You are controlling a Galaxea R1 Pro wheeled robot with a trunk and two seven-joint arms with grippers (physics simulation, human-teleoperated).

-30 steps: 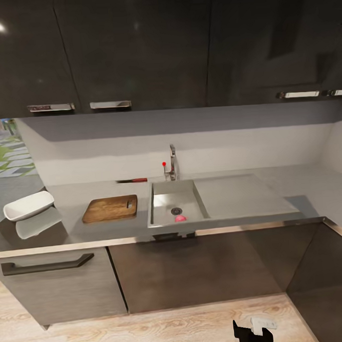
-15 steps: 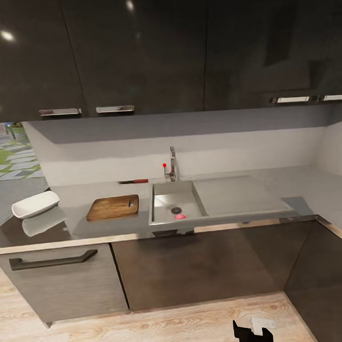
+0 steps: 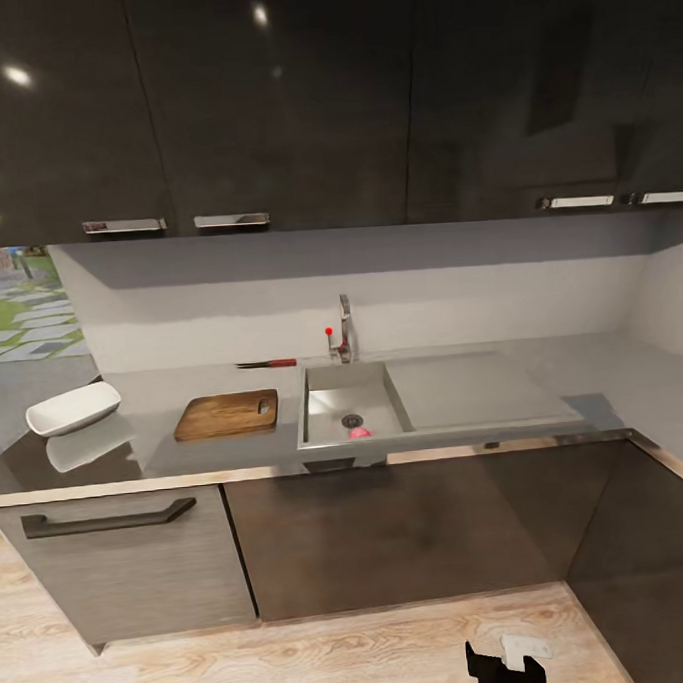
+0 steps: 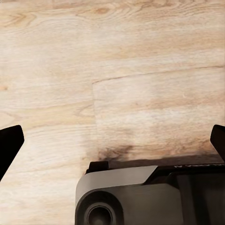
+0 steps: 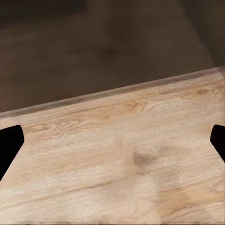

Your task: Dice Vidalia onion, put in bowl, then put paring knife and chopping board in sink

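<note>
The Vidalia onion [image 3: 359, 433], small and pinkish, lies in the sink [image 3: 323, 415] beside the round drain. On the countertop [image 3: 157, 456], left of the basin, rests the brown chopping board [image 3: 227, 415]. Behind it, near the backsplash, lies the paring knife [image 3: 267, 363]. The white bowl [image 3: 73, 409] sits at the counter's far left. My left gripper [image 4: 112, 140] is open over the wooden floor, with nothing between its fingers. My right gripper [image 5: 112, 140] is also open and empty, above the floor near the dark cabinet base.
A chrome tap [image 3: 345, 329] with a red knob stands behind the basin. Glossy black upper cabinets hang above; dark lower cabinet fronts [image 3: 391, 529] face me across a strip of wooden floor. The counter turns a corner at the right.
The whole picture has shifted slightly, so the camera moved a little. Nothing on the counter or in the sink has moved.
</note>
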